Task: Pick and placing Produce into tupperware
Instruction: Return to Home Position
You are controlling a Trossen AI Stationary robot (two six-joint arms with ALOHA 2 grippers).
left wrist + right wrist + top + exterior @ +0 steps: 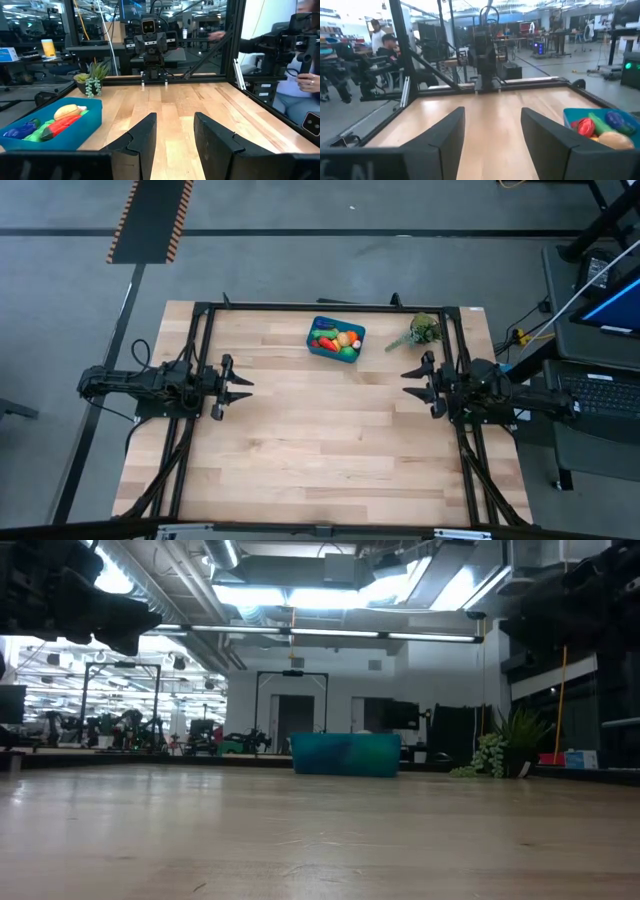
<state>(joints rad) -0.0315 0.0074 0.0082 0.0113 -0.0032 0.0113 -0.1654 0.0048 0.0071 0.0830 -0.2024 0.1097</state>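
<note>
Greenery is lying near the far edge of the desk [320, 440]: a leafy plant sprig [420, 332], just beside the teal tupperware [312, 346] on the right arm's side, with a gap between them. Black frame rails [330, 307] are bordering the desk, and people [382, 47] are sitting at workstations beyond it. The tupperware is standing at the far middle, holding the produce [337, 340], a heap of red, orange, yellow, green and blue pieces. The left pincer [246, 389] and right pincer [407, 382] are hovering at opposite sides, facing each other, fingers spread and gripping nothing, well apart from the tupperware.
</note>
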